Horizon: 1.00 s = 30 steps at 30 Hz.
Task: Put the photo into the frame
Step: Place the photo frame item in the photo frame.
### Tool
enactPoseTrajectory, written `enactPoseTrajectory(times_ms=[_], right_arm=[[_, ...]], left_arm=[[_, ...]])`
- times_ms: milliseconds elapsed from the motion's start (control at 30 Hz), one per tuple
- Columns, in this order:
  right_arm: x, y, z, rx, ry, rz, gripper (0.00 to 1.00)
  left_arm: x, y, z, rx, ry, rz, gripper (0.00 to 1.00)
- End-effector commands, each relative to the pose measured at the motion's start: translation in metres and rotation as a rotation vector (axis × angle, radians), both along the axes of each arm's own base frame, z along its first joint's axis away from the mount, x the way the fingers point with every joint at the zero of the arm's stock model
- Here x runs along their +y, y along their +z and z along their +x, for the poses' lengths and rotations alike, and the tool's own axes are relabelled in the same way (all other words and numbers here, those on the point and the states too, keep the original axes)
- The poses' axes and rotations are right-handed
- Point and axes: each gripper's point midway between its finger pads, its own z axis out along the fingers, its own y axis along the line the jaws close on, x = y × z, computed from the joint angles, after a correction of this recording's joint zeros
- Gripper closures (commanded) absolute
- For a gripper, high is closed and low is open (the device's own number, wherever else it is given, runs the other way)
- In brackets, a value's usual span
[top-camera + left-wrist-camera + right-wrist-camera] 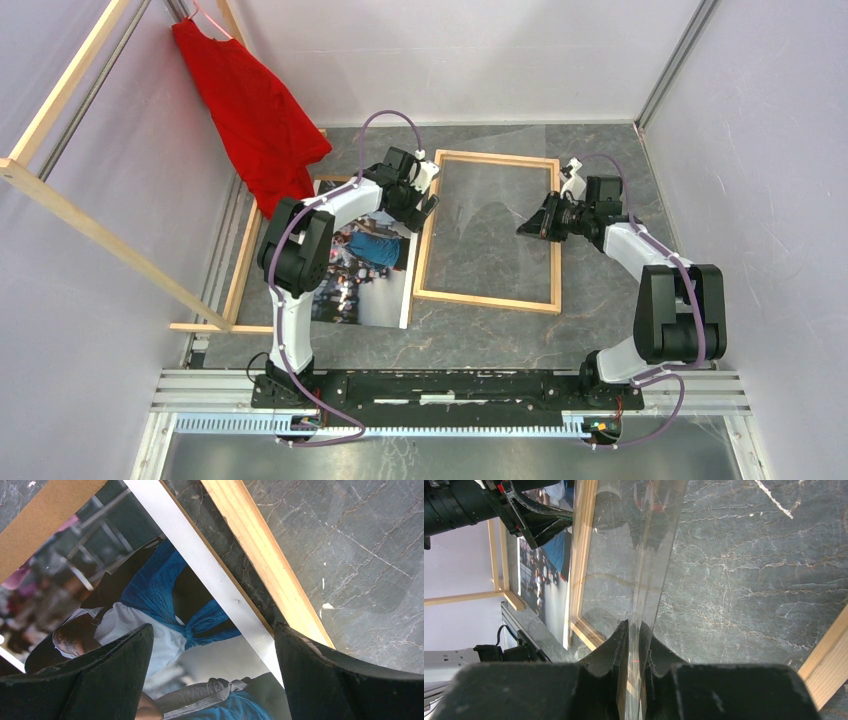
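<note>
— Where is the photo now?

— The large paper photo (375, 262) of people in blue and red clothes lies face up on the grey marbled table (600, 330). It is just beside the left bar of the thin light-wood rectangular picture frame (487, 300), outside of it. Under the photo is a stiff brown cardboard board (40, 525); its edge shows at the photo's far end.

— And the frame itself?

— It lies flat on the table, and the stone shows through inside it.

— What does the left claw do?

— The left claw (210, 680) hangs low near the frame's far left corner, where the photo's white border runs along the frame's left bar. Its black fingers (100, 680) are spread wide and hold nothing. One finger is above the photo, the other above the frame's bar.

— And the right one?

— The right claw (635, 655) is over the inside of the frame, near its right bar. Its fingers are pressed together on the edge of a thin transparent sheet (644, 555), which reaches across the frame toward its left bar. How high the sheet is lifted from the frame, I cannot tell.

— Anything else around?

— A red cloth (255, 110) hangs well to the left of the frame, farther back. Long pale wooden rack bars (100, 225) stand to the left of the frame too, past the photo.
</note>
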Motion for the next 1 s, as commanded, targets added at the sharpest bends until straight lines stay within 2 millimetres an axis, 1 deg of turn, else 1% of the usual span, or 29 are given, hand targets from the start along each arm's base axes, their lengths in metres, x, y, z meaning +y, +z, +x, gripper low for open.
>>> enactPoseTrajectory(times_ms=[0,167,333,367,567,633,900,967], right_arm=[[0.000,0.013,0.003,-0.057,0.007,-0.018,0.83],[-0.003,0.011,-0.002,-0.047,-0.006,-0.031,0.78],[-0.003,0.014,-0.001,-0.050,-0.012,-0.029,0.76],[-0.012,0.014,0.003,-0.051,-0.039,-0.029,0.75],[-0.009,0.014,0.005,-0.053,-0.028,-0.004,0.74],[-0.006,0.016,0.004,-0.067,-0.021,0.013,0.74],[0.004,0.039,0.008,-0.167,0.005,0.068,0.72],[0.006,0.039,0.008,-0.173,0.006,0.070,0.72]], left_arm=[[-0.001,0.014,0.004,-0.025,0.025,-0.025,0.04],[-0.001,0.014,0.004,-0.025,0.026,-0.024,0.04],[-0.002,0.016,0.004,-0.029,0.024,-0.026,0.04],[-0.002,0.016,0.004,-0.030,0.023,-0.026,0.04],[-0.003,0.016,0.004,-0.032,0.022,-0.023,0.04],[-0.002,0.016,0.005,-0.032,0.021,-0.022,0.04],[-0.002,0.014,0.005,-0.029,0.020,-0.020,0.04],[-0.002,0.015,0.005,-0.031,0.019,-0.019,0.04]])
